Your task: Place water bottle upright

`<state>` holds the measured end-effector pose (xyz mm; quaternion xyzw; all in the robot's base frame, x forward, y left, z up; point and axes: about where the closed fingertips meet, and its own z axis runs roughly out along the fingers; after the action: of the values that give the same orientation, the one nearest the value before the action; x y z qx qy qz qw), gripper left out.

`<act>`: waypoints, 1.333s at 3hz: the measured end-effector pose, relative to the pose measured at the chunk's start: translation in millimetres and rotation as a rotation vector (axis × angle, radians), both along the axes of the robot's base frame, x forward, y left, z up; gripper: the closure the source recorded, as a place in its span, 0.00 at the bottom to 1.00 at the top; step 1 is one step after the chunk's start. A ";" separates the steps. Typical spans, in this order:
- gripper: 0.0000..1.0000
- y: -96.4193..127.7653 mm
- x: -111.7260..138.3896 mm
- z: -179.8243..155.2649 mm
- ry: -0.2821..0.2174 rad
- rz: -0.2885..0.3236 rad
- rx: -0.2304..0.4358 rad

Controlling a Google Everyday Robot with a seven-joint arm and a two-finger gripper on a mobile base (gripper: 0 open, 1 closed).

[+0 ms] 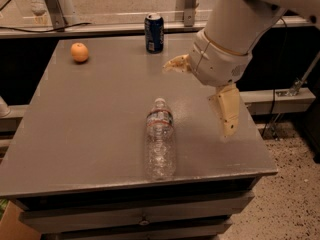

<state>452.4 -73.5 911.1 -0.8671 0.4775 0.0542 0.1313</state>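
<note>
The water bottle [160, 140] is clear crinkled plastic with a white cap and a red-white-blue label band near its neck. It lies on its side near the front edge of the grey table [90, 119], cap pointing to the back. My gripper [197, 100] hangs over the table just right of the bottle and a little behind it. It is open and empty, with one finger [176, 65] pointing left and the other finger [227, 111] pointing down toward the table's right side. It does not touch the bottle.
A dark blue soda can [154, 32] stands at the back centre of the table. An orange [79, 52] lies at the back left. A rail with posts [186, 4] runs behind the table. The floor shows at the right [295, 194].
</note>
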 end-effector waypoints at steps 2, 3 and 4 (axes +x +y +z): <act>0.00 38.1 -8.4 -7.9 -0.039 0.330 -0.033; 0.00 63.8 -2.9 -25.2 -0.074 0.518 -0.079; 0.00 83.9 4.2 -40.4 -0.112 0.667 -0.114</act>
<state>456.6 10.4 870.7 -0.9830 0.1620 0.0196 0.0837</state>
